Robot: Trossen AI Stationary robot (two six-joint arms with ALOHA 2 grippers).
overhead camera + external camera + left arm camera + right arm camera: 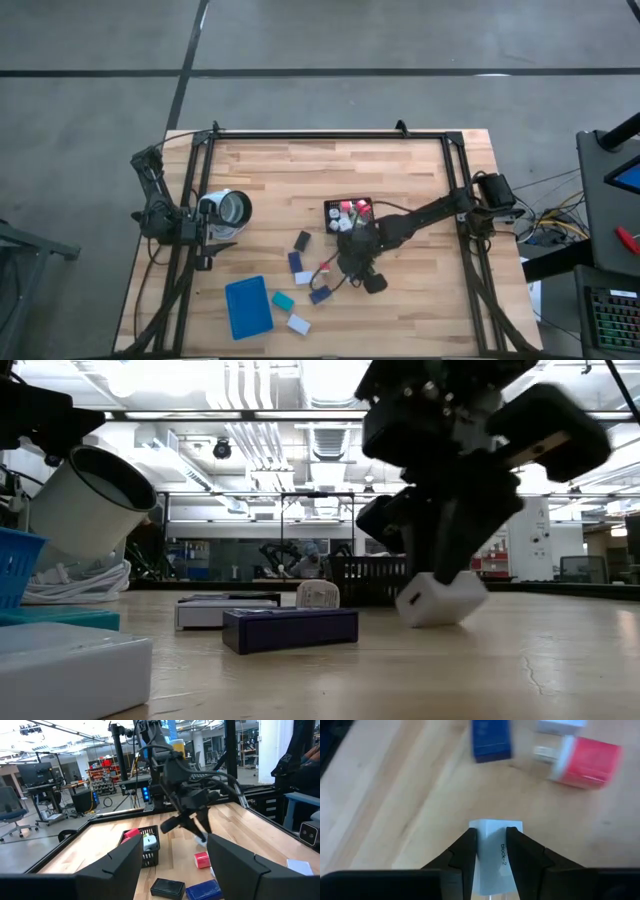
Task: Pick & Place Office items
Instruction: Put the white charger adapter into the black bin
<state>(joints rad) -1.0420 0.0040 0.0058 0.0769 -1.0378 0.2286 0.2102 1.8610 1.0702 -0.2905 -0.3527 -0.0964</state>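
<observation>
My right gripper is over the table's middle, just near of the black mesh basket, and is shut on a white block printed "block-2". In the low view that white block sits tilted under the dark fingers. Loose on the wood lie a red block, navy blocks, a black block, a teal block and another white block. My left gripper waits open at the table's left edge. My right gripper pinches the white block between its two fingers, one on each of two opposite side faces. They come from above, slanting down. The block is tilted low over the table; whether its lower corner touches the wood, I cannot tell.
The black mesh basket holds red, pink and white pieces just beyond my right gripper. A flat blue tray lies near the table's near-left part. A white cylinder sits by the left arm. Bare wood stretches along the far side and right.
</observation>
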